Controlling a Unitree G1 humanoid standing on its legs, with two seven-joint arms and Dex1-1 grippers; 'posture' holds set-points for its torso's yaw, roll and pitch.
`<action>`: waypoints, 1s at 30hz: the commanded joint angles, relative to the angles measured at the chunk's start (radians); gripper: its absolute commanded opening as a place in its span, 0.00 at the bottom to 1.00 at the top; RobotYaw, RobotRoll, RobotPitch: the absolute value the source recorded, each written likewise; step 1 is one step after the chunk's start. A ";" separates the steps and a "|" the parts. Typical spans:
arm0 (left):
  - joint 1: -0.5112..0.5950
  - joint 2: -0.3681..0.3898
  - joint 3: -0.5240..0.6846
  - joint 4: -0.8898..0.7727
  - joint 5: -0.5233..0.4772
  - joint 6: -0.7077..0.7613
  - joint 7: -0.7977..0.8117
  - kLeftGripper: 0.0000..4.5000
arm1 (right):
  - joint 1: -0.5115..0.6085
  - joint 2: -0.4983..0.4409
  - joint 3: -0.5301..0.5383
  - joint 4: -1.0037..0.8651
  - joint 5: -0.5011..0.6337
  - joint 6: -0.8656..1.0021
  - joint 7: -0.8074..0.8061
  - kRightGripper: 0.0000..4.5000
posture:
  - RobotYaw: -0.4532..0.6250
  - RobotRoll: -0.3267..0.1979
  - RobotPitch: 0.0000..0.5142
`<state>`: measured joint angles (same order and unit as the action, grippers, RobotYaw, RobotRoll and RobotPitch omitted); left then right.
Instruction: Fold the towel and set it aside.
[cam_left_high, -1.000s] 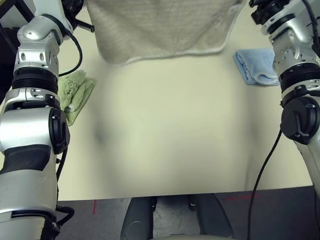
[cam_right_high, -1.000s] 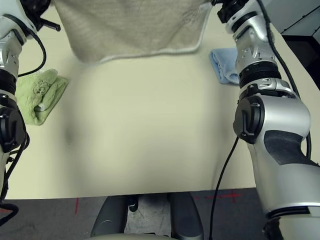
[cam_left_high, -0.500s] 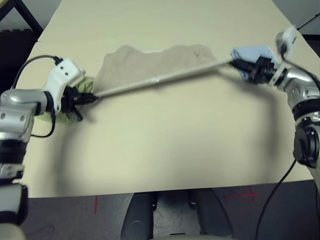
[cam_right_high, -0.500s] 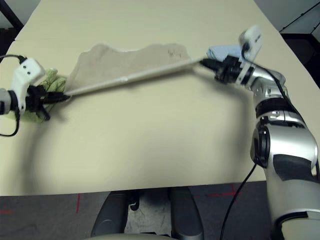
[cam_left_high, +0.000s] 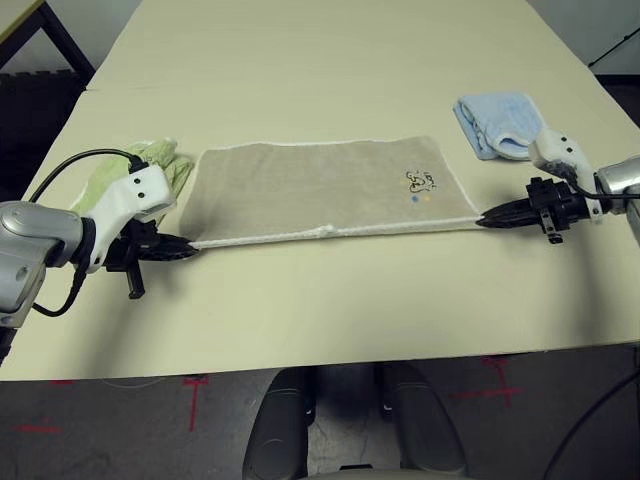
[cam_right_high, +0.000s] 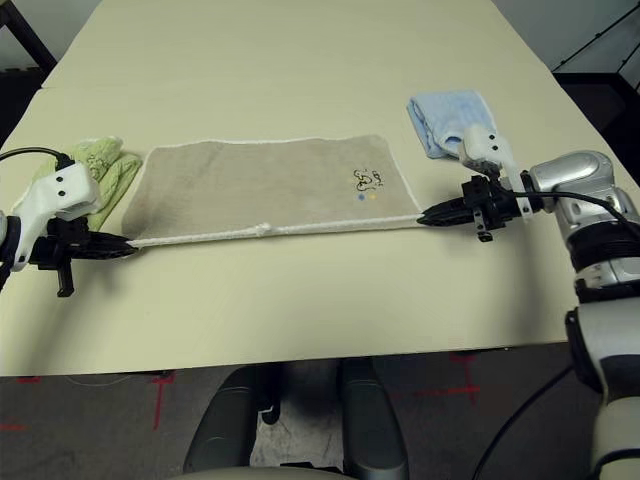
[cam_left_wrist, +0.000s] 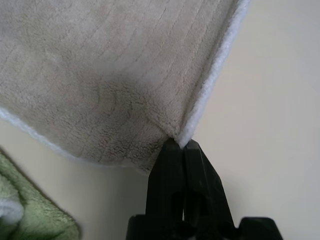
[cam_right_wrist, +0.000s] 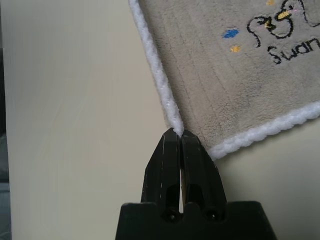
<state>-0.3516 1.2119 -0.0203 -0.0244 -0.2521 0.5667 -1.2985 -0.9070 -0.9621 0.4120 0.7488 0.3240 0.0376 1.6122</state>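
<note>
1. The towel (cam_left_high: 320, 190) lies flat on the table (cam_left_high: 330, 300), spread out long between the two arms, with its small dark printed mark (cam_left_high: 422, 181) facing up near the right end.
2. The left gripper (cam_left_high: 188, 246) is pinched shut on the near left corner of the towel; in the left wrist view the black fingertips (cam_left_wrist: 179, 150) meet right on the white edging.
3. The right gripper (cam_left_high: 484, 219) is likewise closed tight on the near right corner, its tips nipping the stitched border just below the mark.
4. The near edge runs taut and straight from one gripper to the other, with the small white loop (cam_left_high: 322, 230) about midway along it.
5. The pale green cloth (cam_left_high: 140, 170) sits just beside the towel's left end, and the light blue cloth (cam_left_high: 500, 122) lies near the right end, apart from it.
6. As I judge it, the towel is laid out flat but no lengthwise fold shows yet.
7. What is left, I reckon: carry the near edge over to the far edge, fold again, then set the bundle aside.
</note>
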 joint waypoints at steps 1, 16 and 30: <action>0.051 0.068 0.005 -0.009 -0.009 0.033 -0.061 0.01 | 0.025 -0.068 0.068 -0.046 0.034 0.035 0.002 0.00 | 0.45 0.62 0.44; 0.025 0.109 -0.038 0.023 0.023 -0.019 -0.100 0.01 | -0.025 -0.085 0.150 0.016 0.011 -0.027 0.002 0.00 | 0.45 0.62 0.45; -0.332 0.015 -0.165 0.316 0.175 -0.174 -0.074 0.01 | -0.162 0.077 -0.082 0.408 -0.158 -0.305 -0.184 0.00 | 0.45 0.62 0.43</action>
<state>-0.6890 1.2096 -0.1698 0.2069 -0.1570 0.3962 -1.3888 -1.0819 -0.8549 0.3557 1.0842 0.2339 -0.2334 1.5017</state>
